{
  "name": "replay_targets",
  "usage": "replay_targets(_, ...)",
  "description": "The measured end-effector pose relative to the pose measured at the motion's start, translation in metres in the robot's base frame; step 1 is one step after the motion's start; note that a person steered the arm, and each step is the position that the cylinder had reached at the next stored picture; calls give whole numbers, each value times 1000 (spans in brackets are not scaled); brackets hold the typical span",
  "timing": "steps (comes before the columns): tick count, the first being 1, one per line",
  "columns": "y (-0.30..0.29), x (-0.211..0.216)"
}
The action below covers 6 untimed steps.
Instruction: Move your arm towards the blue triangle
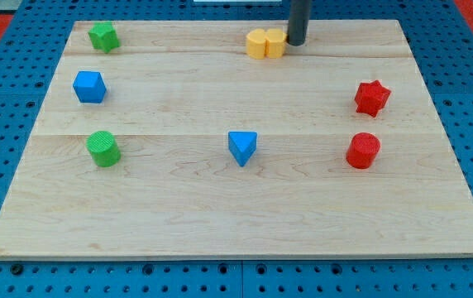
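The rod's lower end, my tip (296,44), rests on the wooden board (245,211) near the view's top edge, slightly right of centre. The rod is a plain dark cylinder; it carries no fingers and holds nothing. It can only press against a block from the side.

The tip stands just beside two yellow blocks (265,43), on their right. The two yellow blocks sit pressed against each other; their exact shapes cannot be made out. Whether the tip touches the nearer yellow block cannot be determined, as no clear gap shows between them.

The blue triangle (242,147) lies near the middle of the board, well below the tip and a little to the view's left of it. It is well apart from the tip, with bare board between them. No other block touches it.

Remaining blocks:
- A green block (103,36) of irregular shape sits at the view's top left.
- A blue cube (89,87) sits below it on the left side.
- A green cylinder (103,148) sits lower on the left, roughly level with the blue triangle.
- A red star (372,98) sits on the right side.
- A red cylinder (363,151) sits just below the red star.

The board rests on a blue perforated surface (21,83).
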<state>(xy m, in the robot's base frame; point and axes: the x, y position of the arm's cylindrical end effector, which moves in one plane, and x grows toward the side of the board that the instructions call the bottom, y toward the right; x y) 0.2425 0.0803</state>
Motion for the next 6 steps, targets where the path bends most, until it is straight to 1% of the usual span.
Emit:
replay_targets(2, -40, 5)
replay_targets(3, -4, 18)
replay_targets(4, 18, 84)
replay_targets(5, 24, 157)
replay_targets(6, 24, 219)
